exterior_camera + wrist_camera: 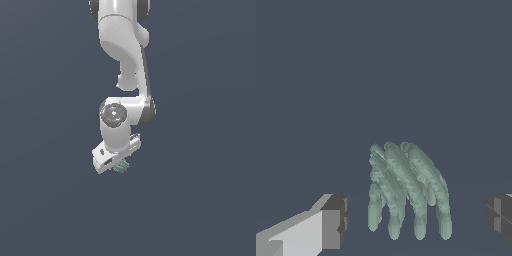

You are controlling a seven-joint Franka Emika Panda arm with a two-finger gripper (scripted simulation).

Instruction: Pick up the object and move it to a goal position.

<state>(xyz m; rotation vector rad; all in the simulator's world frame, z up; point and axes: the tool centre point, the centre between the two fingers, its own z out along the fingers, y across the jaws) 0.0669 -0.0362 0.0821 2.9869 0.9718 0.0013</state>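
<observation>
The object [406, 192], a pale grey-green lump with ridged, finger-like lobes, is seen in the wrist view between the two dark finger pads [336, 220], with a clear gap on each side. In the exterior view it [121, 167] sits just below the white gripper [116, 161] on the dark surface. The gripper is spread, nothing pinched yet. Risk judged: the bumpy lobes offer uneven contact, so slip or rotation on closing is possible. Off-centre placement could push the lump sideways. No goal marker is visible.
</observation>
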